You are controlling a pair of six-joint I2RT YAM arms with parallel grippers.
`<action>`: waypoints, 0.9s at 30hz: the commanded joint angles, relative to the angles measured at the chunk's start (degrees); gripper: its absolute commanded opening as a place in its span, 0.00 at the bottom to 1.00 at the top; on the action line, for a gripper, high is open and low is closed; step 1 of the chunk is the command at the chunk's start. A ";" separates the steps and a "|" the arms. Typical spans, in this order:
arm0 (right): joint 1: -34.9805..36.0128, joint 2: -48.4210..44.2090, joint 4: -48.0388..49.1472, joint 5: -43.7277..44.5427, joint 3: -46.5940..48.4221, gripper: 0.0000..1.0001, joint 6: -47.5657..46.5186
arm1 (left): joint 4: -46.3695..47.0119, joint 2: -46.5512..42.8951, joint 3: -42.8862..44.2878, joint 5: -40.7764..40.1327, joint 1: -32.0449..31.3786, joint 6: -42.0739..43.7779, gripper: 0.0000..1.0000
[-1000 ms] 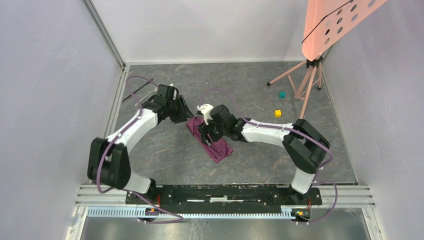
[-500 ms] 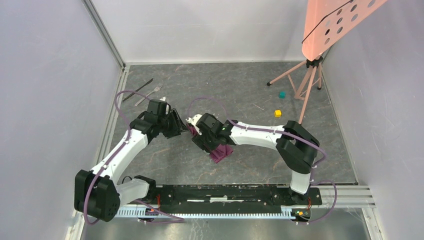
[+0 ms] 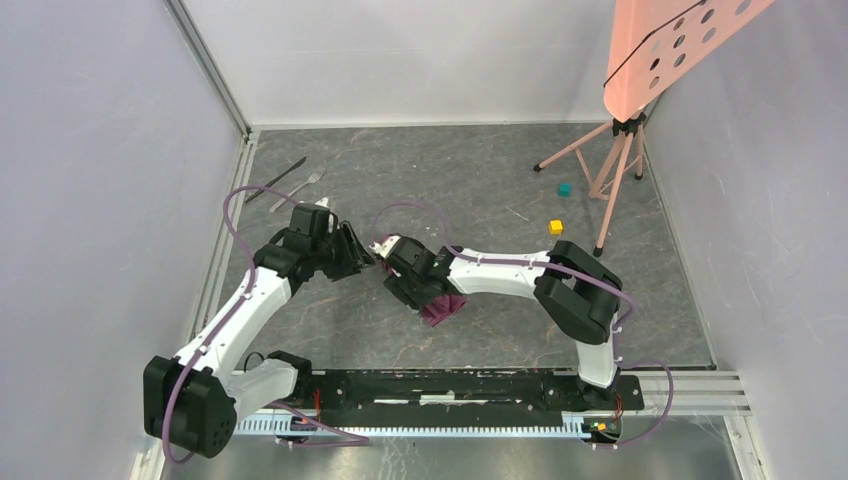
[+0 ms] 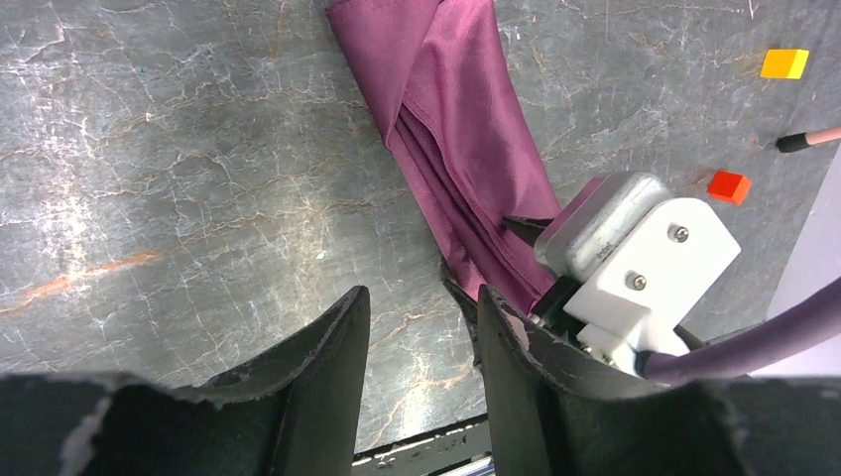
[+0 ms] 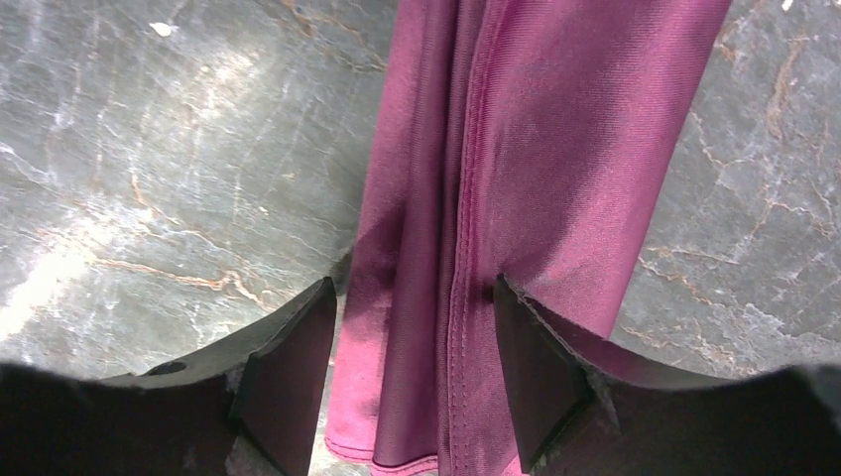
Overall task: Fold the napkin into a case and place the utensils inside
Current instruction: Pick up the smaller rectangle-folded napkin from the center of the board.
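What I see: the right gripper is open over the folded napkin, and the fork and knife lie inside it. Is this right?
No: the top view shows the fork and knife on the table, far from the napkin. The right gripper is open over it.

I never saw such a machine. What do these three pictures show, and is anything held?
This is a robot with a left arm and a right arm, each ending in a two-finger gripper. One picture looks down from above; the other two come from a camera on each wrist. On the table lies a folded purple napkin. A fork and a knife lie at the far left, a yellow cube and a teal cube at the right. The left gripper is open beside the napkin. The right gripper stands open astride one fold. Nothing seems held.
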 commanded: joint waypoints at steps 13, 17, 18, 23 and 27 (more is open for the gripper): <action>2.24 2.53 0.93 6.10 1.45 0.30 3.64 | -2.07 -3.68 0.01 -0.94 0.05 1.24 0.52; 2.65 1.13 1.26 5.62 2.66 0.09 3.47 | -2.96 -4.80 0.03 -1.62 0.07 1.20 0.52; 2.67 0.70 1.55 5.23 2.94 0.04 3.67 | -3.31 -5.37 0.08 -1.94 0.06 1.18 0.52; 2.58 -2.93 5.08 -2.06 3.81 0.00 6.81 | -6.57 -8.24 1.61 -4.25 0.09 1.39 0.52; 1.68 -7.65 15.51 -15.67 -1.09 0.00 14.32 | -10.00 -11.41 3.28 -6.44 0.06 1.52 0.53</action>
